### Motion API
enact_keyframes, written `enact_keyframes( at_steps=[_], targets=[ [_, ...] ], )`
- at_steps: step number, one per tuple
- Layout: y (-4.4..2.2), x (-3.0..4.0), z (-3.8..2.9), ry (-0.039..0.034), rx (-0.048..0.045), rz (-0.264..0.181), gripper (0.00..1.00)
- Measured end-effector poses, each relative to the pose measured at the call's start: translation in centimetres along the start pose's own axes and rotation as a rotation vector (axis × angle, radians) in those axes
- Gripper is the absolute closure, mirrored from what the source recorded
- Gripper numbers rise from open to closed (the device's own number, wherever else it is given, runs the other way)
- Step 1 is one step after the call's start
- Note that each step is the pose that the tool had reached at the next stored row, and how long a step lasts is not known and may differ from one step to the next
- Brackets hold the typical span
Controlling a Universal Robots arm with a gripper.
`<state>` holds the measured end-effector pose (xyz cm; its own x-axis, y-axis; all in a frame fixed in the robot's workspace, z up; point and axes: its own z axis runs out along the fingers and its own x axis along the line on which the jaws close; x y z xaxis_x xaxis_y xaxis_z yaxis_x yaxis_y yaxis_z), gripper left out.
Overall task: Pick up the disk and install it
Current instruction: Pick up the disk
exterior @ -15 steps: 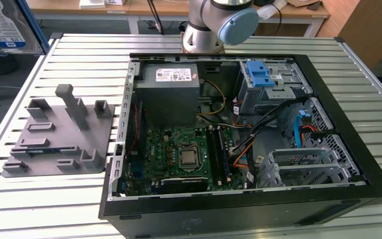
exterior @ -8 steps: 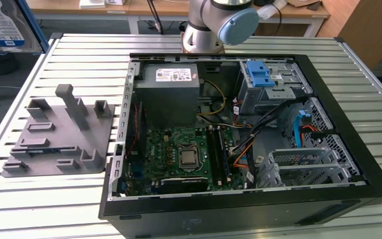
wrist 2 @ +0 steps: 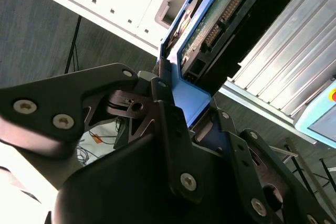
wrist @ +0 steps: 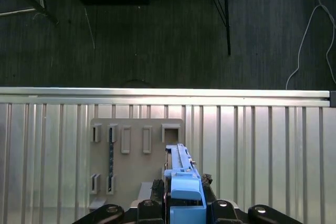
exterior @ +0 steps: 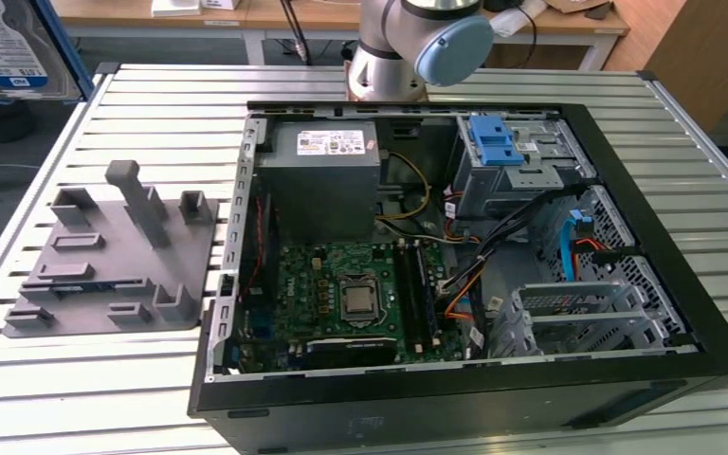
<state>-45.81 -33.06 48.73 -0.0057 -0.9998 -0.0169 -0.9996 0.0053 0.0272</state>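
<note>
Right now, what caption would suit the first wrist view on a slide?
The hand grips the blue-railed disk, with the grey holder and the slatted table beyond.

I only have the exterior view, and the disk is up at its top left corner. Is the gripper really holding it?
Observer: Yes. In the second wrist view the gripper has its fingers shut on the blue carrier of the disk.
Operator: What lies under it?
Observer: In the first wrist view, the grey fixture plate on the slatted table, with the disk raised clear of both.
Operator: Which face shows?
Observer: Its green circuit board and connector pins face the second wrist camera.
</note>
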Motion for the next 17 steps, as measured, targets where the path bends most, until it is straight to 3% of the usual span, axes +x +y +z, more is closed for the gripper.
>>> enact_keyframes(
  at_steps=[17],
  targets=[
    [-1.62,-0.01,-0.04,0.0,0.0001,0.0,0.64]
  ],
)
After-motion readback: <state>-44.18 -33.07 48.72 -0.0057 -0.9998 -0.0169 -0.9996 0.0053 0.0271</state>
